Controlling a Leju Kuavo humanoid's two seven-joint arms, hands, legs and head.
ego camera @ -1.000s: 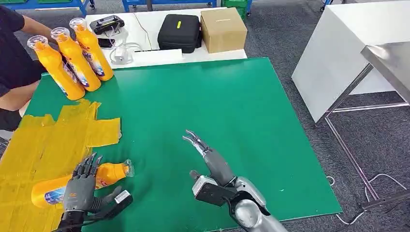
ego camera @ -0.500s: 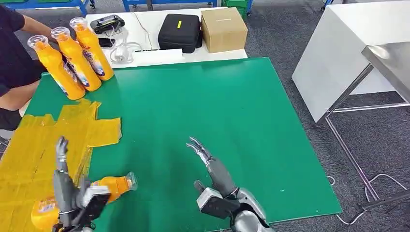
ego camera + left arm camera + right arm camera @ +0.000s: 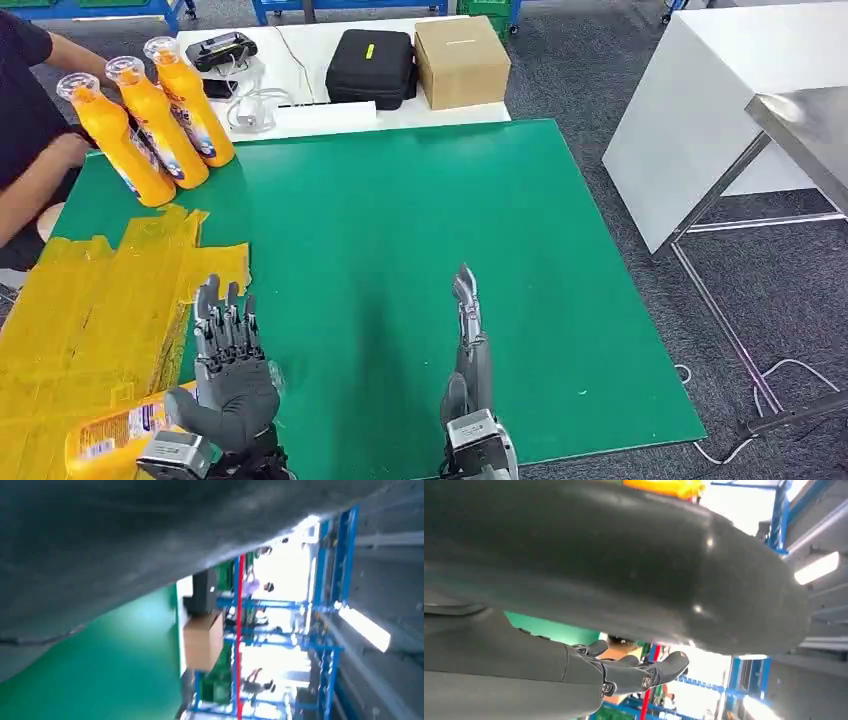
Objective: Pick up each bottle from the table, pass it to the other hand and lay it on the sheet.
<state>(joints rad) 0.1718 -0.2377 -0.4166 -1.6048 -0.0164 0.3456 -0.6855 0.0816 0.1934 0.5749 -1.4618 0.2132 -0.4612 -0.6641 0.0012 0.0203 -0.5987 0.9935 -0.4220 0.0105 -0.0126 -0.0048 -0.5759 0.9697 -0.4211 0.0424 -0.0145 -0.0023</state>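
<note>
A: Our left hand [image 3: 232, 372] is up over the near edge of the table, fingers straight and spread, grasping nothing; our right hand [image 3: 468, 345] is likewise raised edge-on over the green mat [image 3: 420, 230], fingers extended and empty.

B: And the bottle we care about?

A: We see an orange bottle [image 3: 110, 432] lying on its side at the near left, on the yellow sheet [image 3: 90, 300], its label facing up. Our left hand sits in front of its neck end, so we cannot tell whether they touch.

B: The others?

A: Three more orange bottles [image 3: 150, 120] stand upright in a close row at the far left corner of the mat, just beyond the sheet. A person's arm [image 3: 35, 185] reaches in beside them.

B: Anything past the mat?

A: On the white table [image 3: 320, 115] behind it we see a black case [image 3: 372, 66] and, just beside it, a cardboard box [image 3: 461, 60]. The left wrist view, blurred, also shows that box [image 3: 202, 641].
</note>
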